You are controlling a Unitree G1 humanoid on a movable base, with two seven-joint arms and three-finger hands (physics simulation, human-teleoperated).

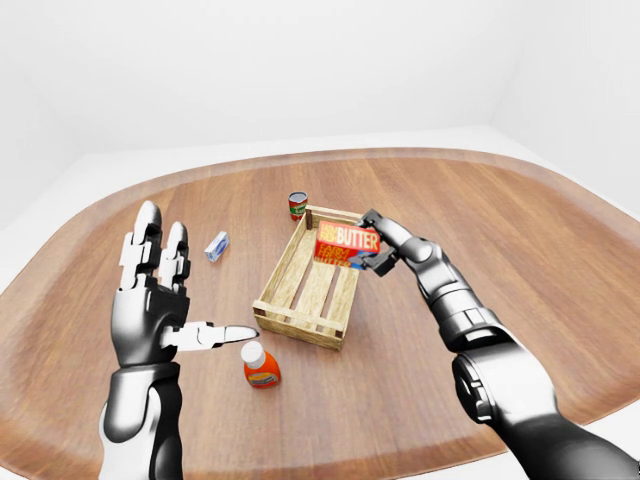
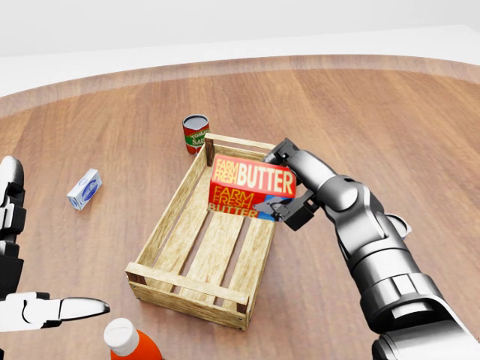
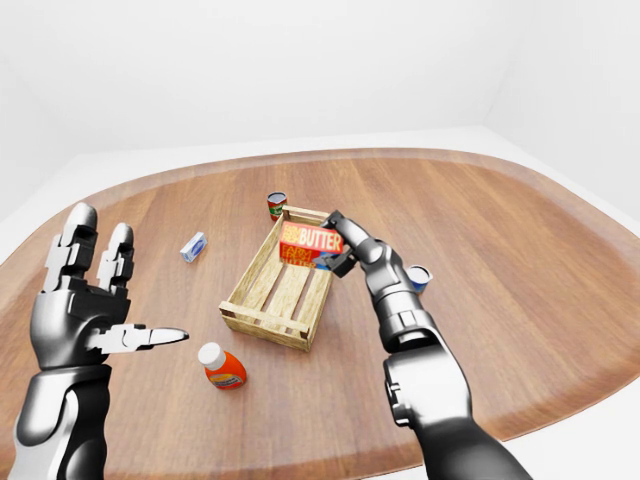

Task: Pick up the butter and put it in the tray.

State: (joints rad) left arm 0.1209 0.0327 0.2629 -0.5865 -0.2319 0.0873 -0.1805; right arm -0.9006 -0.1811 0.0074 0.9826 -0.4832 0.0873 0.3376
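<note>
The butter is a red box with white and yellow lettering, held in the air over the right side of the wooden slatted tray. My right hand is shut on the box's right end, fingers above and below it. My left hand is raised at the left of the left-eye view with fingers spread, holding nothing; only its fingertips show in the head view's lower left corner.
A red tomato can stands just above the tray's top left corner. A small white and blue carton lies to the left. An orange bottle with a white cap stands below the tray. A blue can sits right of my right arm.
</note>
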